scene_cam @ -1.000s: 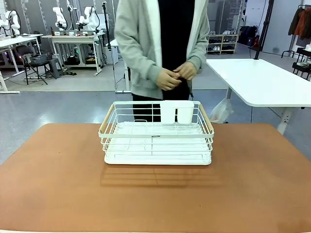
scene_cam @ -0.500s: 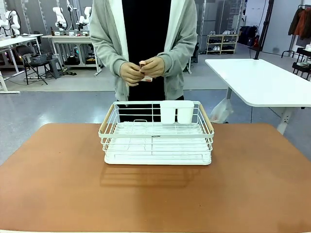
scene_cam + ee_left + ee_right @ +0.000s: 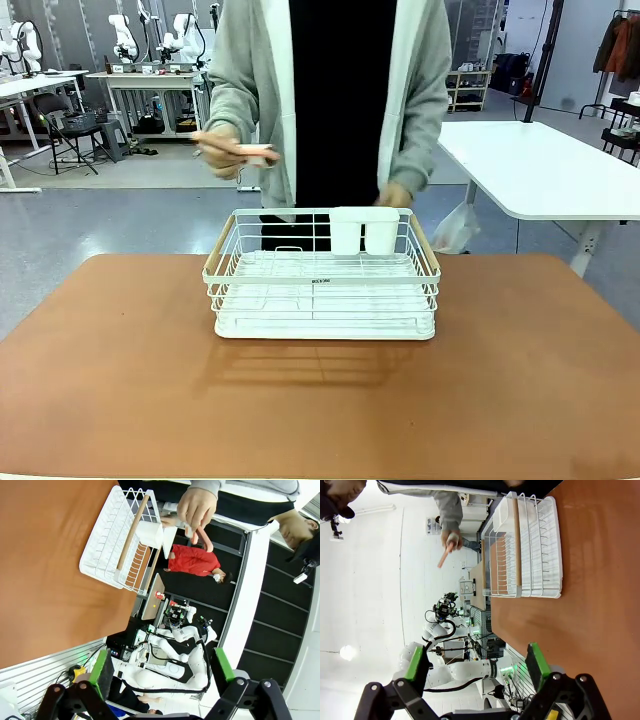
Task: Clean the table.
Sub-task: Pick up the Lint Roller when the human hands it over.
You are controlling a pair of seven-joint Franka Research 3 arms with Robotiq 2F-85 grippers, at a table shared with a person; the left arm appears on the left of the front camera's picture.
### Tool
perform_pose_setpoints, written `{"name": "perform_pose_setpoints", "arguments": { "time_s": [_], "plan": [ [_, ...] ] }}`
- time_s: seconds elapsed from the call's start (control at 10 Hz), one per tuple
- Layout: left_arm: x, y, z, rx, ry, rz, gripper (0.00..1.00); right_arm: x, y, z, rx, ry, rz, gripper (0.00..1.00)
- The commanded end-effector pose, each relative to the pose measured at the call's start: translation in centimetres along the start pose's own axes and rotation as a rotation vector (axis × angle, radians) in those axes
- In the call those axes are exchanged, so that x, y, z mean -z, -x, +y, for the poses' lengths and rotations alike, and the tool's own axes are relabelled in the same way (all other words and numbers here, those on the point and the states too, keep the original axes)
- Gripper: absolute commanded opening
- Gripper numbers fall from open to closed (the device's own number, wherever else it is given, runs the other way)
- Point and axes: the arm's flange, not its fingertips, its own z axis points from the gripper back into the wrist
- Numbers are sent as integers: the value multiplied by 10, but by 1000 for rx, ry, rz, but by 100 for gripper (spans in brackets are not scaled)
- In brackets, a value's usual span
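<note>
The terracotta table (image 3: 120, 380) holds a white wire dish rack (image 3: 320, 285) with wooden handles and a white cutlery cup (image 3: 363, 230) at its far side. Behind it stands a person in a grey jacket. One hand (image 3: 222, 145) holds a thin pinkish object (image 3: 250, 151) out to picture left, and the other hand (image 3: 393, 194) hangs low by the cup. My left gripper (image 3: 162, 672) is open and holds nothing, well off the rack (image 3: 117, 542) and high above the table (image 3: 45, 555). My right gripper (image 3: 476, 662) is open too, apart from the rack (image 3: 532, 545).
A white-topped table (image 3: 545, 165) stands at the back right beyond the terracotta one. Other benches with robot arms (image 3: 150, 75) are far off at the back left. Bare tabletop lies on both sides of the rack and in front of it.
The person stepped closer to the table and parted the hands: one swung out to picture left with the pinkish object, the other dropped toward the rack's cup. The rack has not moved.
</note>
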Motion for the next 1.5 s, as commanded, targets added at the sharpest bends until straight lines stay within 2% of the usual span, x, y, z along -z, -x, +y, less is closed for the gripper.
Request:
{"name": "perform_pose_setpoints", "arguments": {
  "time_s": [0.0, 0.9, 1.0, 1.1, 1.3, 1.4],
  "plan": [
    [-3, 1, 0, 0, 9, 6, 100, 1, 2, 1, 2, -8, 0, 100],
    [0, 0, 0, 0, 0, 0, 100, 1, 2, 1, 2, -8, 0, 100],
    [30, -7, -12, 35, 15, 11, 100, 1, 2, 1, 2, -8, 0, 100],
    [55, -15, -22, 32, -37, 33, 100, 1, 2, 1, 2, -8, 0, 100],
    [87, -22, -58, -95, -57, -25, 100, 1, 2, 1, 2, -8, 0, 100],
    [100, -18, -73, -96, -83, -13, 100, 1, 2, 1, 2, -8, 0, 100]
  ]
}}
